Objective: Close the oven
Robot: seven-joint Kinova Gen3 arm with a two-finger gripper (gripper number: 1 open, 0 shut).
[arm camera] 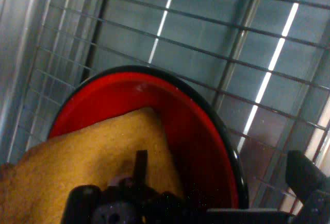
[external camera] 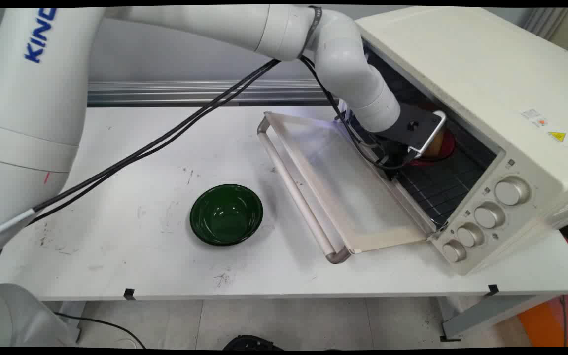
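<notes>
the oven [external camera: 486,98] stands on the table's [external camera: 141,236] right, its door [external camera: 343,187] folded down leftward. a bowl [external camera: 226,214] sits left of the door. inside, on the rack [arm camera: 216,49], a red bowl [arm camera: 201,131] holds bread [arm camera: 93,162].

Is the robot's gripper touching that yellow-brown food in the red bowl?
Cannot tell. In the hand view the gripper sits right over the food, but its linkage hides any contact.

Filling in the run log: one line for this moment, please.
gripper: inside open toaster oven | over red bowl holding bread on rack | green bowl on table
</notes>
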